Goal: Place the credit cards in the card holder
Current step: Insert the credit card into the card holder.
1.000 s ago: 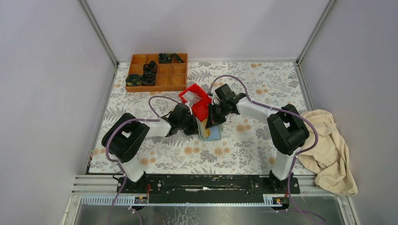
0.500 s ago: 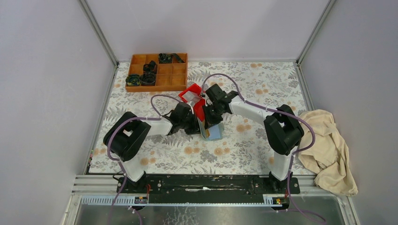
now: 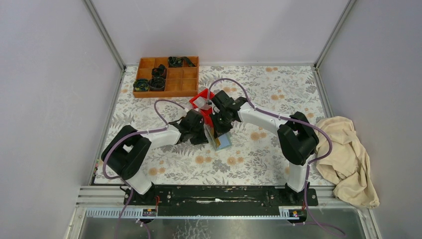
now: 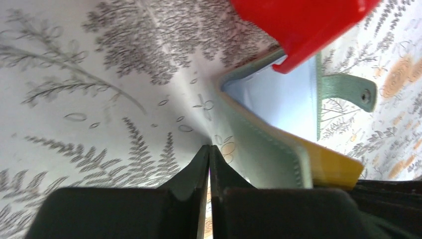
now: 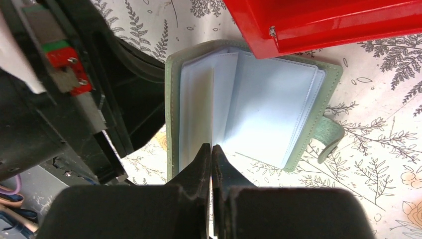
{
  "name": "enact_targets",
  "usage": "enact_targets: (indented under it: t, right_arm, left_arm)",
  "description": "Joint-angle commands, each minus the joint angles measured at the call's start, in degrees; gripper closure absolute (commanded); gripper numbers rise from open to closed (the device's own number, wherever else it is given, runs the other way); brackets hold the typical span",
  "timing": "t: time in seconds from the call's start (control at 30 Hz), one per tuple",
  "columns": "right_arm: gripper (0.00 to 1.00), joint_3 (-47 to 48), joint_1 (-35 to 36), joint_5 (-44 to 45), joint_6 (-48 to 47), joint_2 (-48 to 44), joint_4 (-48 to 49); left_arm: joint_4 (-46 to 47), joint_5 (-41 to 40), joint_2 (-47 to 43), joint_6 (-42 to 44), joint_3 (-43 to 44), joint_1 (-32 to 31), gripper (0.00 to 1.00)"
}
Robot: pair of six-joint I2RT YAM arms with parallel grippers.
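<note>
Both arms have crowded in over the open card holder [image 5: 268, 104], lying on the surface [image 3: 263, 154] just near of the red bin [image 3: 203, 99]; the left end effector [image 4: 209, 152] is pinched shut and empty beside it, and the right end effector [image 5: 212, 149] is shut above its pockets, so the protruding yellow card [image 4: 333, 167] probably needs seating.

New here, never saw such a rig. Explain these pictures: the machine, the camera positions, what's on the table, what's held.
Two robot arms stand at the near edge of a table. One picture looks down from above; two come from wrist cameras. On the table: an open green card holder, a red bin overlapping it, a wooden tray; a beige cloth lies at the right. A yellow card shows at its edge. The left end effector is shut, empty, beside the holder. The right end effector pinches a thin pale edge; card or pocket leaf, unclear.
</note>
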Motion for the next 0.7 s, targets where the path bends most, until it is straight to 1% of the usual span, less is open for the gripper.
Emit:
enact_targets:
  t: [0.0, 0.33, 0.67]
  right_arm:
    - [1.00, 1.9, 0.7, 2.0, -0.6, 0.8, -0.8]
    - [1.00, 2.7, 1.8, 4.6, -0.5, -0.1, -1.6]
    - [1.00, 7.9, 3.7, 9.4, -0.9, -0.4, -5.5]
  left_arm:
    - [-20.3, -10.4, 1.7, 0.3, -3.4, 0.2, 0.92]
    - [-24.3, -13.1, -5.2, -3.3, -2.7, 0.2, 0.92]
    - [-27.3, -14.3, -11.5, -4.3, 1.0, 0.2, 0.92]
